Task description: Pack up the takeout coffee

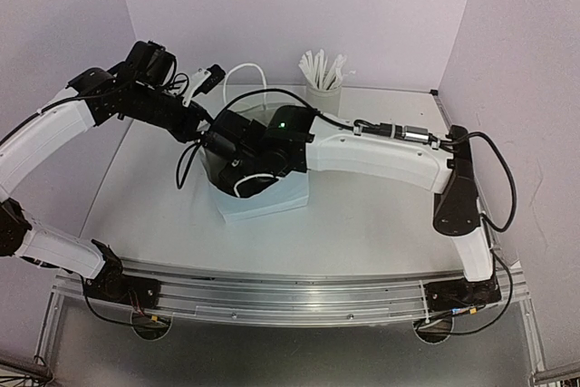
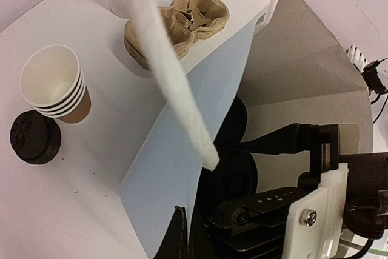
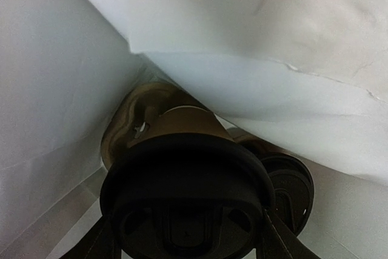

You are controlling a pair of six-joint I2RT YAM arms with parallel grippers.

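your right claw (image 3: 188,232): it is deep inside the blue bag (image 2: 170,174). it grasps a lidded cup (image 3: 188,168), with one finger on each side of the black lid.
lidded cup: you hold it in the bag, close to a brown tray (image 3: 130,122) that lies further in.
second lidded cup (image 3: 292,185): it is in the bag too, right beside the one you hold. only part of its black lid shows.
your left claw (image 1: 211,76): it is clenched tight on the bag's rim, up and to the left of the bag's mouth.
blue bag: it is in the middle of the table (image 1: 381,215). its mouth is open and your right arm reaches in.
cup stack (image 2: 53,86): empty brown cups, one inside the other, stand on the table outside the bag.
loose black lid (image 2: 35,136): it lies flat just beside the cup stack.
spare brown trays (image 2: 179,19): a pile on the table, past the cup stack and near the bag's edge.
stick holder (image 1: 323,92): it stands at the back of the table with white sticks in it, apart from the bag.
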